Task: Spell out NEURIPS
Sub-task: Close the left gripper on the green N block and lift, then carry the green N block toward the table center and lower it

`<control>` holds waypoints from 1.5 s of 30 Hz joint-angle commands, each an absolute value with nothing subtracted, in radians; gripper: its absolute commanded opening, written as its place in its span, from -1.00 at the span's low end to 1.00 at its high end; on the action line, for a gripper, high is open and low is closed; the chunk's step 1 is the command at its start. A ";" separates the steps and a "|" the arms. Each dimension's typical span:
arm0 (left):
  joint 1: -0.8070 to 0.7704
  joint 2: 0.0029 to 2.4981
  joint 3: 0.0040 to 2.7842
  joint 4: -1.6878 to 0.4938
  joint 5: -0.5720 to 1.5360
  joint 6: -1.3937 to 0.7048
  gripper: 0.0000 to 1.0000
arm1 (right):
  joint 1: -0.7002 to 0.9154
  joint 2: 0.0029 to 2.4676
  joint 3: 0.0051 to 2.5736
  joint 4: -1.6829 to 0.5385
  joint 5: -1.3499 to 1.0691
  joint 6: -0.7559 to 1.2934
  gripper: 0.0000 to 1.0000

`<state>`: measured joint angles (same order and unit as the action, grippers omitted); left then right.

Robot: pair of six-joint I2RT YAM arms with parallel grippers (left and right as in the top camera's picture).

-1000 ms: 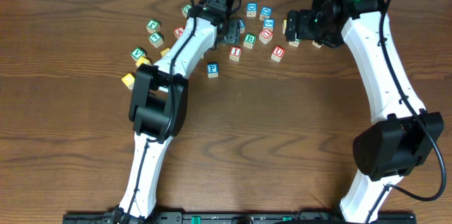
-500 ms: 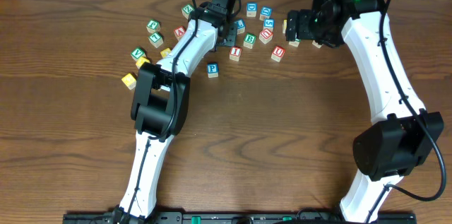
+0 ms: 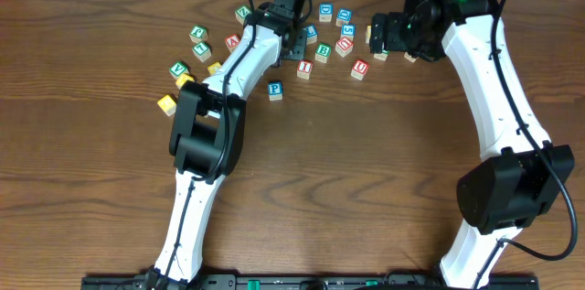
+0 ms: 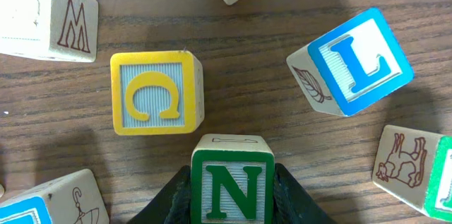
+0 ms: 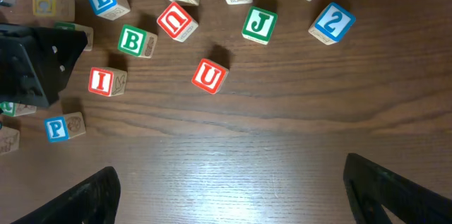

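Left fingers [image 4: 173, 206] clamp the small green-N wooden cube [image 4: 232, 187], while right fingers [image 5: 81, 199] gape empty above the brown wooden counter [image 5: 268, 146].

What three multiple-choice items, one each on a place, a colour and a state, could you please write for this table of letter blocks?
1. In the left wrist view, where does the yellow C block lie relative to the green N block?
A. Up and to its left
B. Directly to its right
C. Stacked on top of it

2. What colour is the letter on the P block?
A. Red
B. Green
C. Blue

3. What state is the left gripper in?
A. Open, with nothing between the fingers
B. Shut on the green N block
C. Shut on nothing

Answers:
1. A, since the C block sits on the table above and left of the N block.
2. C, since the P and its frame are blue.
3. B, since a dark finger presses each side of the N block.
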<state>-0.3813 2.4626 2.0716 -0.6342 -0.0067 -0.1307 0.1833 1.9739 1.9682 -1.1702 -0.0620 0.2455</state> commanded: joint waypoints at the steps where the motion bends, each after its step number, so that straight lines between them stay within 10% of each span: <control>1: -0.377 2.415 2.070 -0.653 -0.020 -0.136 -0.43 | 0.178 1.982 1.980 -1.171 -0.050 0.253 0.92; 30: -0.479 2.093 2.056 -1.283 -0.009 -0.363 -0.43 | 0.178 1.982 1.980 -1.172 -0.051 0.253 0.98; 45: -0.538 2.093 1.766 -1.146 -0.009 -0.463 -0.43 | 0.177 1.982 1.979 -1.172 -0.051 0.246 0.98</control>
